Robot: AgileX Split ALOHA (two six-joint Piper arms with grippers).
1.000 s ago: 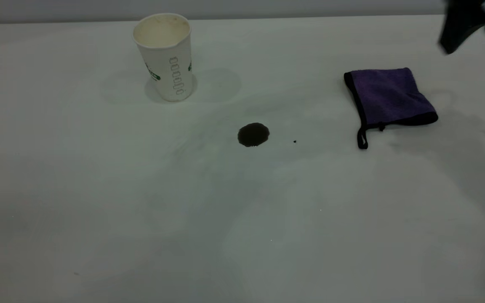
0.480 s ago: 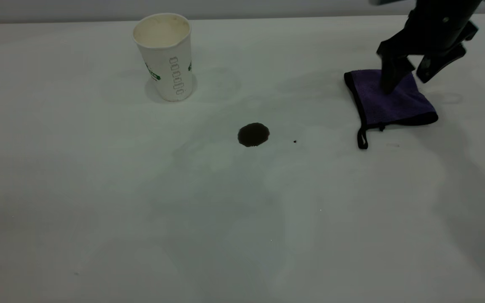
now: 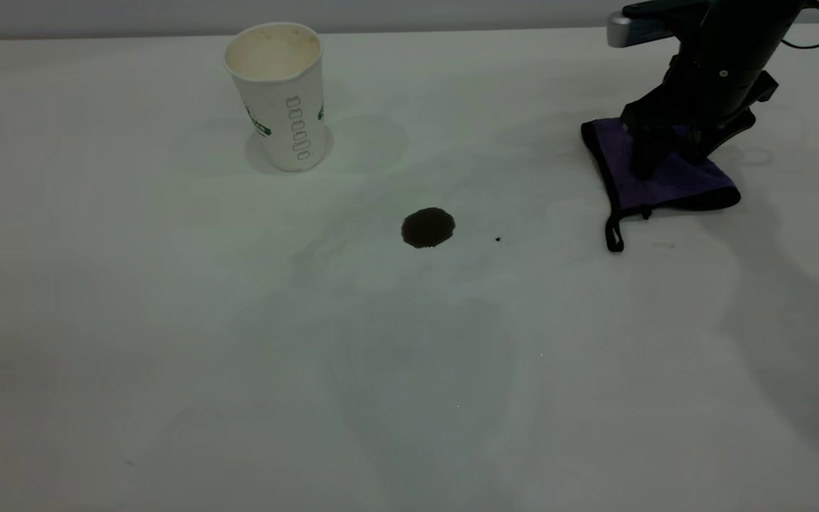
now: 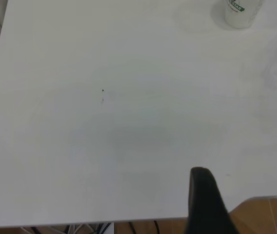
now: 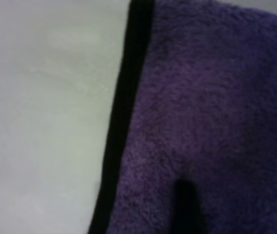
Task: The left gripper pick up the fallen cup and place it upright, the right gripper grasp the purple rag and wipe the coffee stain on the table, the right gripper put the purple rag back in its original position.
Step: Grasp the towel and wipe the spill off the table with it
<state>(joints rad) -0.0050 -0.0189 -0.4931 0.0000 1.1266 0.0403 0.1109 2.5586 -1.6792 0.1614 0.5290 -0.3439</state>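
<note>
Purple rag (image 3: 665, 178) under right claw (image 3: 669, 158), grip unclear, cup (image 3: 280, 96) upright, coffee stain (image 3: 428, 227) unobstructed.

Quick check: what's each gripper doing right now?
Left gripper: parked off the table's near edge, state cannot be told.
Right gripper: fingers open, down on the purple rag.

Right gripper (image 3: 669, 158) pressed down on the purple rag (image 3: 665, 181); the cup (image 3: 279, 96) upright, the coffee stain (image 3: 428, 227) unwiped

one cup (image 3: 278, 96), one purple rag (image 3: 672, 185), one coffee stain (image 3: 428, 227), one black speck (image 3: 498, 240)
</note>
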